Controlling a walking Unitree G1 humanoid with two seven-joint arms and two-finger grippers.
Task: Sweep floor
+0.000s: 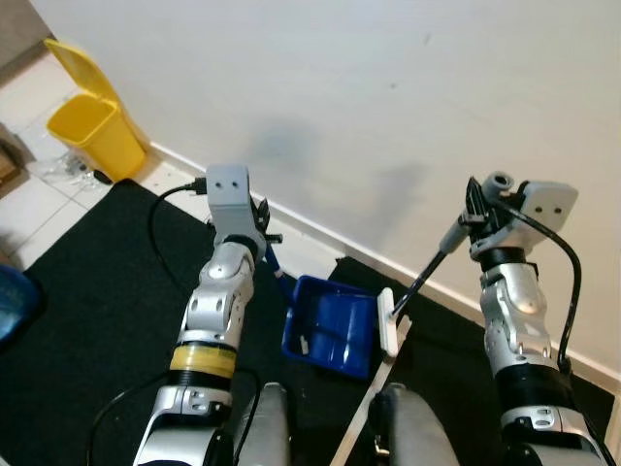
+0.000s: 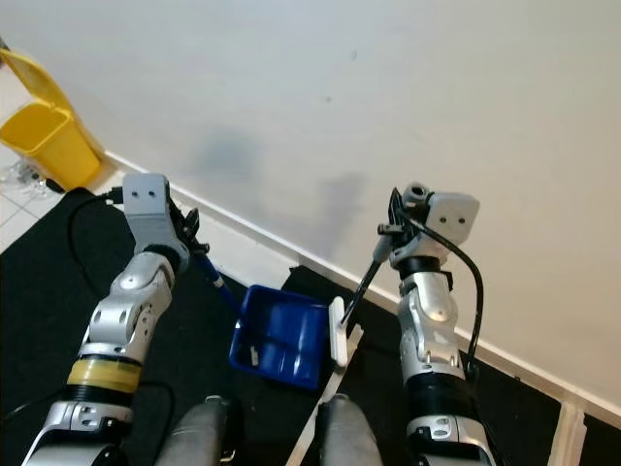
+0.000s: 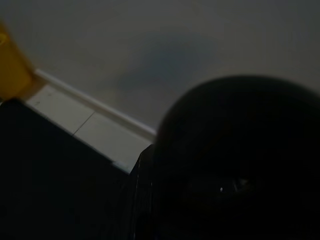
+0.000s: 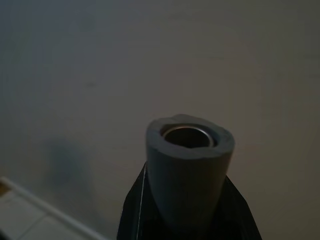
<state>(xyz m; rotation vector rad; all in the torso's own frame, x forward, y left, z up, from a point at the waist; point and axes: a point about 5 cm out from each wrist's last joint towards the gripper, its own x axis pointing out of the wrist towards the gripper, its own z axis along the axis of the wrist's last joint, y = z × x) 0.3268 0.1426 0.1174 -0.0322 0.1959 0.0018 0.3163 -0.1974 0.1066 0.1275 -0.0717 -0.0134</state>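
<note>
Here the right claw [image 1: 477, 209] grips the broom [image 1: 419, 282], its long axis slanting down-left to the blue dustpan [image 1: 330, 325] (handle clamped in the left claw [image 1: 260, 218]).

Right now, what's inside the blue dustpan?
The blue dustpan sits on the black mat, held by the left tool. Inside, one small pale scrap lies near its lower edge. The white brush head, held by the right tool, stands just beside its right rim.
</note>
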